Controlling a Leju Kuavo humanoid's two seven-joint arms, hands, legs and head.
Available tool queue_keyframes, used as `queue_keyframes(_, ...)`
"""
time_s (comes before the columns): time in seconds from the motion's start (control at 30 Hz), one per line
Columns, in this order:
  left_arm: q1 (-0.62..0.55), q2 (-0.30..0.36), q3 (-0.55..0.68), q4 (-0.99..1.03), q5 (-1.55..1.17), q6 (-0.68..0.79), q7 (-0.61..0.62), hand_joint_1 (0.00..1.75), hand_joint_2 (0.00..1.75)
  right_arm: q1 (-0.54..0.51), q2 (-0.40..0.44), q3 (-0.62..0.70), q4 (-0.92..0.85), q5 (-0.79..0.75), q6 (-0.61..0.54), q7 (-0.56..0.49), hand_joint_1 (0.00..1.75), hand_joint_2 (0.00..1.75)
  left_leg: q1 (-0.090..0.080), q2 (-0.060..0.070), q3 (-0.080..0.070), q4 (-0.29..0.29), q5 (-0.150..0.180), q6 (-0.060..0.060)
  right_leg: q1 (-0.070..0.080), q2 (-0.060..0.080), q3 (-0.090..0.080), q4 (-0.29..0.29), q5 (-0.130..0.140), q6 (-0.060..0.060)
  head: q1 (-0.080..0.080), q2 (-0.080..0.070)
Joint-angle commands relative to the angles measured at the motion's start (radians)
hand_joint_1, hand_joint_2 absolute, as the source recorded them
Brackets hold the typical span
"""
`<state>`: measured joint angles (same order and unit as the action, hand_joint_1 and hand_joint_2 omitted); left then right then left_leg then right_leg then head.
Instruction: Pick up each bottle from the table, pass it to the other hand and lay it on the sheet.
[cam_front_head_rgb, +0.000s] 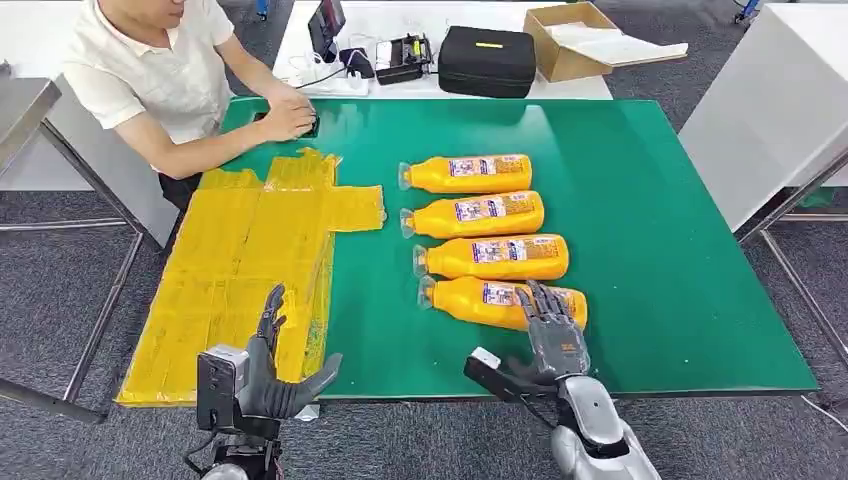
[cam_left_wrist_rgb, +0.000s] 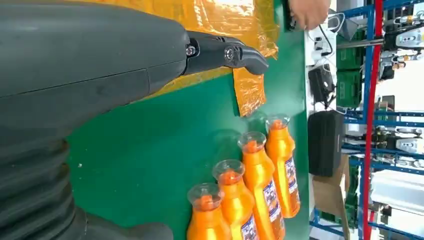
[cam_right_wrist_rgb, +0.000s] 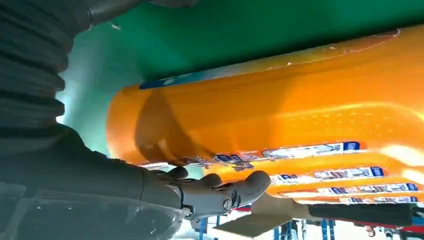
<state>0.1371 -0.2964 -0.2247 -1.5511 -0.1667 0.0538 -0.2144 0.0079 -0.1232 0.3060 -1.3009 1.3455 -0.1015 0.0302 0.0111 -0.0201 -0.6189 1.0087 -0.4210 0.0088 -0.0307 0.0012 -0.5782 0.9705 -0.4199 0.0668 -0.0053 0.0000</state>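
Several orange bottles lie side by side with clear caps toward the sheet on the green table (cam_front_head_rgb: 650, 230). My right hand (cam_front_head_rgb: 552, 335) reaches over the base end of the nearest bottle (cam_front_head_rgb: 480, 298), fingers stretched across it and thumb apart toward the table's front edge. That bottle (cam_right_wrist_rgb: 280, 105) lies on the table, close against the right hand (cam_right_wrist_rgb: 215, 192). The yellow sheet (cam_front_head_rgb: 240, 260) covers the table's left part. My left hand (cam_front_head_rgb: 268, 375) hovers open over the sheet's near corner, holding nothing. Its finger (cam_left_wrist_rgb: 225, 52) points over the sheet (cam_left_wrist_rgb: 220, 20), with the bottles (cam_left_wrist_rgb: 260, 185) beyond.
A person (cam_front_head_rgb: 150, 70) sits at the far left corner with a hand (cam_front_head_rgb: 288, 118) on the table by the sheet's far end. Behind the table stand a black case (cam_front_head_rgb: 488, 60) and a cardboard box (cam_front_head_rgb: 570, 40). Bare green surface lies right of the bottles.
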Motion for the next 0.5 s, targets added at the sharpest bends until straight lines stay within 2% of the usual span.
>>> queue_keyframes(0.03,0.001,0.005,-0.008,0.025,-0.01,0.009,0.011,0.0,1.75,0.02,-0.043,0.071,-0.021,0.078,0.014,0.094,0.0,1.75,0.0,0.001,0.002,0.0,-0.001,0.0,0.0,0.0,0.002,-0.001,0.0,-0.002,0.0,0.0)
queue_keyframes(0.17,0.003,0.002,-0.007,0.019,-0.019,0.01,0.008,0.0,1.75,0.021,-0.038,0.058,-0.035,0.148,0.006,0.128,0.0,1.75,0.001,0.002,0.006,0.0,-0.003,0.0,0.002,0.0,0.006,-0.001,-0.002,-0.006,0.0,0.0)
queue_keyframes(0.3,0.006,-0.002,-0.002,0.012,-0.025,0.013,0.004,0.0,1.75,0.014,-0.021,0.039,-0.05,0.217,-0.002,0.15,0.0,1.75,0.0,0.002,0.003,0.0,-0.001,0.0,0.001,0.0,0.004,-0.001,-0.001,-0.003,0.0,0.0)
queue_keyframes(0.4,0.005,-0.004,0.0,0.009,-0.039,0.019,-0.008,0.0,1.75,-0.02,-0.044,0.076,-0.056,0.225,-0.016,0.234,0.0,1.75,0.0,0.002,0.003,0.0,-0.001,0.0,0.001,0.0,0.003,0.0,-0.001,-0.003,0.0,0.0)
queue_keyframes(0.5,0.0,-0.006,0.0,0.015,-0.043,0.021,-0.01,0.0,1.75,-0.035,-0.038,0.062,-0.049,0.225,-0.017,0.234,0.0,1.75,0.0,0.003,0.003,0.0,-0.001,0.0,0.001,0.002,0.003,0.0,0.0,-0.003,0.0,0.0)
